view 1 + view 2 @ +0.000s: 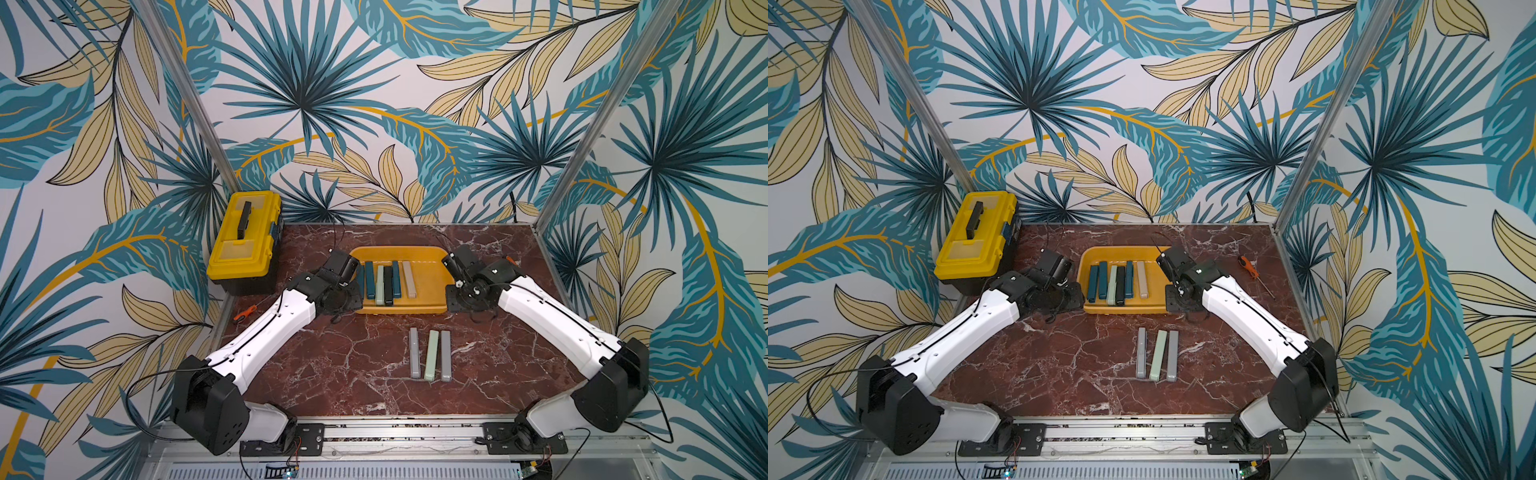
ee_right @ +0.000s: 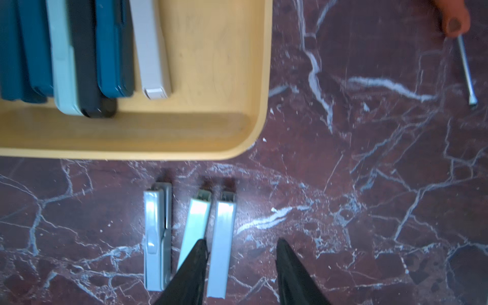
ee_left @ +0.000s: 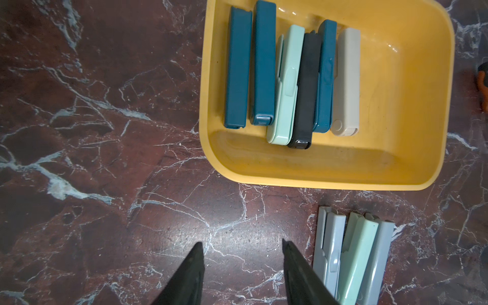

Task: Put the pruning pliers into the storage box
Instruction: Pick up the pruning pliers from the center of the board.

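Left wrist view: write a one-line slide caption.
Six pruning pliers in the yellow storage box, three more pliers on the marble table, left gripper open and empty.

- The blurred right wrist view cut off the storage box (image 2: 264,79).
- Its edge cropped an orange-handled screwdriver (image 2: 454,17).
- In a top view, the left arm (image 1: 341,269) partly hid one teal plier (image 1: 360,283).

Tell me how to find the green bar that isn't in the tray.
Find the red marble table and the yellow tray near its middle. Just in front of the tray, nearer the robot, three bars lie side by side on the table. The mint bar is the middle one, the only green one between two grey bars.
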`<state>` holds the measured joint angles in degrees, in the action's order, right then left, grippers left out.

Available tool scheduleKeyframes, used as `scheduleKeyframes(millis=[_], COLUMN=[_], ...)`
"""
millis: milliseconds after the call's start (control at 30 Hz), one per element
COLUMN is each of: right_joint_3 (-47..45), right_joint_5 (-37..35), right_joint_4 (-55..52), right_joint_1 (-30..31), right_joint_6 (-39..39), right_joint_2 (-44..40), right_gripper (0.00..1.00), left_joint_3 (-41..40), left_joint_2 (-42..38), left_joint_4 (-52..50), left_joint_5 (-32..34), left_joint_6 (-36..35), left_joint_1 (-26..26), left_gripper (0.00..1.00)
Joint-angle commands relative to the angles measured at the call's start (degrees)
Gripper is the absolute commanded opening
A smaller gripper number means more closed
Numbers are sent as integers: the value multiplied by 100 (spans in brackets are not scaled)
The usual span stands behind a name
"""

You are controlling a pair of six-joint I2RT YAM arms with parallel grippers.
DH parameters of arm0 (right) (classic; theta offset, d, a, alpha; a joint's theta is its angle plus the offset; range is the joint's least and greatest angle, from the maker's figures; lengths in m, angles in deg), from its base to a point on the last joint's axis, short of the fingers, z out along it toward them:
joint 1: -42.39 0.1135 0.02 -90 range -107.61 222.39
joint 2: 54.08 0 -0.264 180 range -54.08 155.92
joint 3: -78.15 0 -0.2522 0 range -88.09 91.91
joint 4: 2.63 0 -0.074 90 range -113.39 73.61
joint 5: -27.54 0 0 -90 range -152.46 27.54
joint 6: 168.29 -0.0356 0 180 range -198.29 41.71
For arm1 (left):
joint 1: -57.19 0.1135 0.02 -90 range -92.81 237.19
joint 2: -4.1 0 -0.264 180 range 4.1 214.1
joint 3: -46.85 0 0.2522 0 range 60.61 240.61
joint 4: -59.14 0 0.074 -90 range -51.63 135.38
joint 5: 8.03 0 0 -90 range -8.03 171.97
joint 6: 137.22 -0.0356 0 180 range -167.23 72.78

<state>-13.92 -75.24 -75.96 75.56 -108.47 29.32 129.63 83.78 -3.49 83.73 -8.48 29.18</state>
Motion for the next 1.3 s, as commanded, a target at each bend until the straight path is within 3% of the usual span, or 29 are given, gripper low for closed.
scheduleKeyframes(millis=[0, 200, 367, 867, 933, 1267], right_joint_3=[-800, -1928, -2047, -2116, -2146, -2112], right_joint_5=[248, 713, 627, 347, 289, 344], right_joint_4=[-77, 586, 776, 991, 978, 1295], right_joint_1=[238, 883, 1456, 1458, 1451, 1329], right_joint_6=[-619, -1510, -1880, -2163, -2219, -1962], right_joint_2=[-408, -738, -388, 207, 230, 672], right_gripper=[45, 45, 47, 51, 55, 59], left_joint_3=[154, 223, 210, 7, -14, -18], left_joint_2=[59, 173, 205, -18, -32, -31], left_joint_4=[60, 61, 43, -71, -66, -117], left_joint_5=[-48, -166, -176, -83, -71, -31], left_joint_6=[-123, -157, -176, -143, -136, -48], left_joint_1=[31, 32, 28, 39, 32, 28], left_gripper=[50, 50, 50, 50, 50, 50])
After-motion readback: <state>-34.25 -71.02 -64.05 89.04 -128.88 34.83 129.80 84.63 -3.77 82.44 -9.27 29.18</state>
